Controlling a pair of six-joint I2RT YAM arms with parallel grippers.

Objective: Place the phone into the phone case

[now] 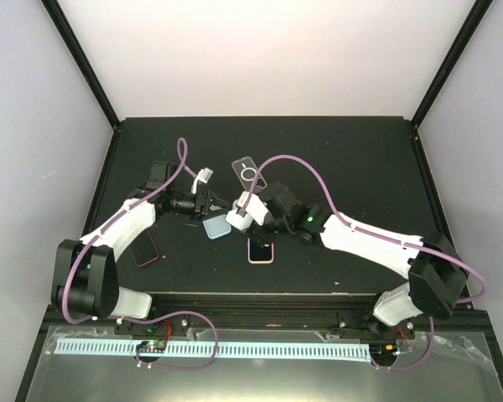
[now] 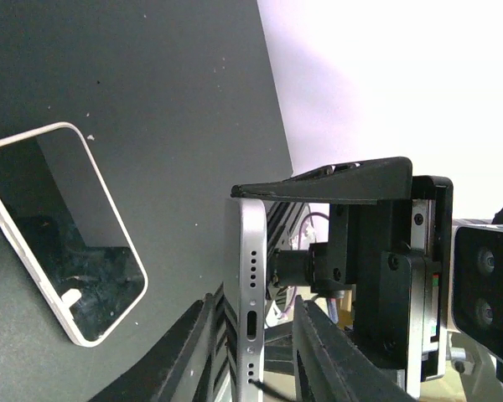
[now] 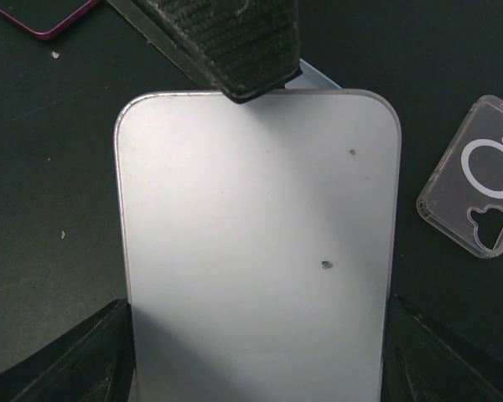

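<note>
Both arms meet over the middle of the black bench. Right pincer is clamped across the width of the silver phone, one finger on each long edge; the wrist view is filled by the phone's plain silver back with two small specks on it. The phone is held clear of the bench surface, between the two arms. Left pincer straddles the phone's port end: the charging port and speaker holes sit between its fingers, one finger looks pressed to the phone and a thin gap shows at the other, so I cannot tell whether it is fully clamped. From the right wrist, one ribbed black pad of the left pincer overlaps the phone's far end. Clear phone case, with a white ring and a camera cut-out, lies flat on the bench just beyond the right pincer, apart from the phone; phone not in the case. Light-blue phone or case lies flat on the bench just below the left pincer. Pink-rimmed phone lies nearer the arm bases, beside the right arm. Magenta-rimmed phone lies by the left arm, well apart from the case.
</note>
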